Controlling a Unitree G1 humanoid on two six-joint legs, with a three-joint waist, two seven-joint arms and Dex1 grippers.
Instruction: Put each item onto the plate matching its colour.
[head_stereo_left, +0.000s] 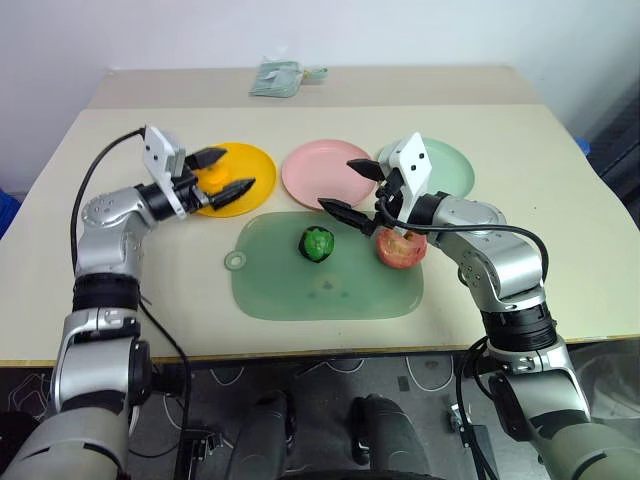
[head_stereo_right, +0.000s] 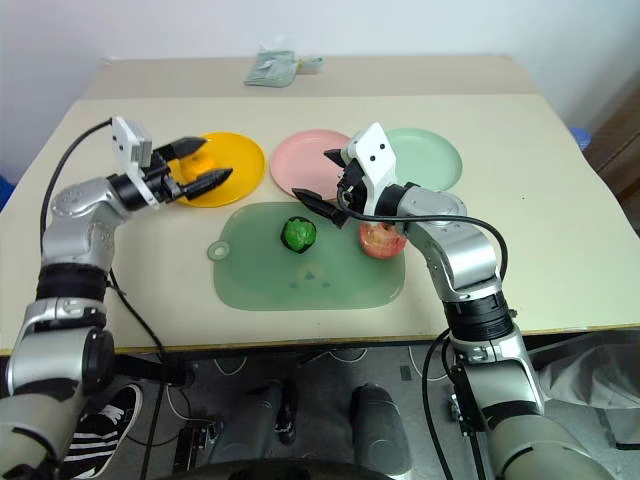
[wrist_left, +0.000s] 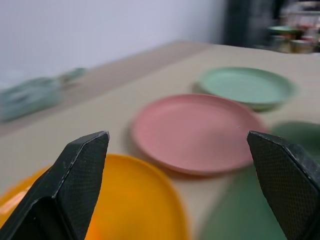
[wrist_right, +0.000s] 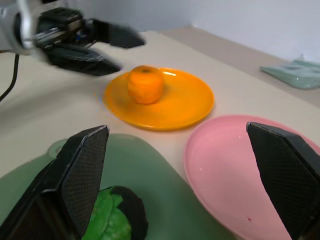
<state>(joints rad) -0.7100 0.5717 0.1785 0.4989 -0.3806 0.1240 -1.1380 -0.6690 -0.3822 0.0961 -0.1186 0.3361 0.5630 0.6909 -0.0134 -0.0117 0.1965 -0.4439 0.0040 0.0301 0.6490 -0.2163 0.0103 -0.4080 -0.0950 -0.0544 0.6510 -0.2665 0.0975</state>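
Orange fruit (wrist_right: 145, 84) is sitting on the yellow plate (wrist_right: 185, 105), so that one looks done. Your left gripper (head_stereo_left: 226, 171) hangs over that plate with fingers spread wide and nothing in them. Right gripper (head_stereo_left: 350, 186) is also wide and empty, hovering over the near edge of the pink plate (head_stereo_left: 312, 168), pointing across toward the left.

Two items are left. The green vegetable (head_stereo_left: 318, 243) sits mid-way on the big green mat (head_stereo_left: 290, 290). The red apple (head_stereo_left: 400, 250) sits at the mat's right edge, tucked just under your right forearm. The mint green plate (head_stereo_left: 452, 165) is behind the right arm, partly hidden by it.

Risks from here:
- Left fingers are close to the orange; swing them back across the plate and you could knock it off.
- Apple is right under the right arm; drop the wrist or elbow carelessly and you'll likely roll it off the mat or toward the table edge.
- The vegetable is lumpy and rounded, so an off-centre pinch could squirt it out.
- Mat and mint plate are both green; don't count the vegetable as placed while it's on the mat.
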